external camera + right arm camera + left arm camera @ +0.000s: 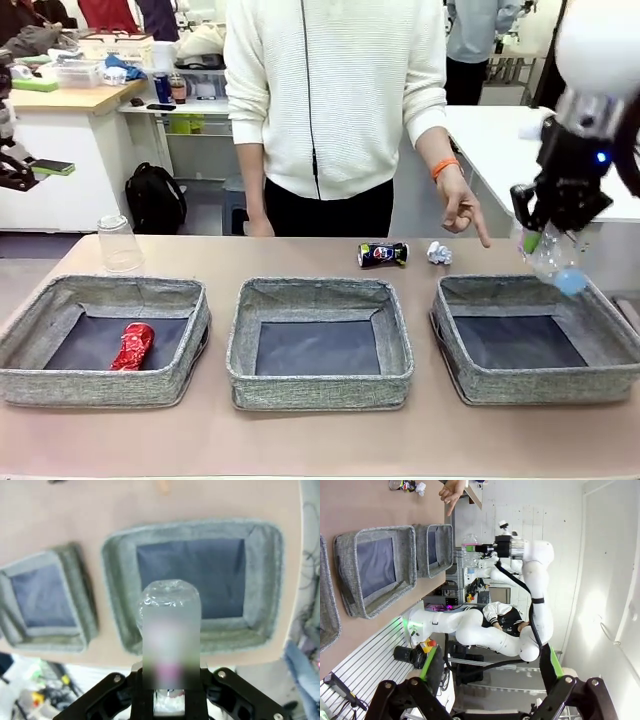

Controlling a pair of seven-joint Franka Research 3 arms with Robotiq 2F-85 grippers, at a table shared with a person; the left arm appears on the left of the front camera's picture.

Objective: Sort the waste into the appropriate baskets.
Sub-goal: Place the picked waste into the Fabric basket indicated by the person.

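Note:
My right gripper [541, 228] is shut on a clear plastic bottle [553, 262] with a blue cap, held tilted over the far edge of the right basket [540, 386]. In the right wrist view the bottle [169, 625] stands between the fingers above that basket [260, 580]. A crushed red can [132, 346] lies in the left basket [100, 386]. The middle basket [320, 386] holds nothing. On the table behind the baskets are a dark-blue can [383, 254], a white paper wad [439, 252] and an upturned clear cup [120, 243]. My left gripper [490, 680] is open, high off the table.
A person stands at the far side, one hand [463, 212] pointing down near the paper wad. In the left wrist view the right arm [535, 580] holds the bottle [469, 542] beyond the baskets [375, 535]. Bare table runs in front of the baskets.

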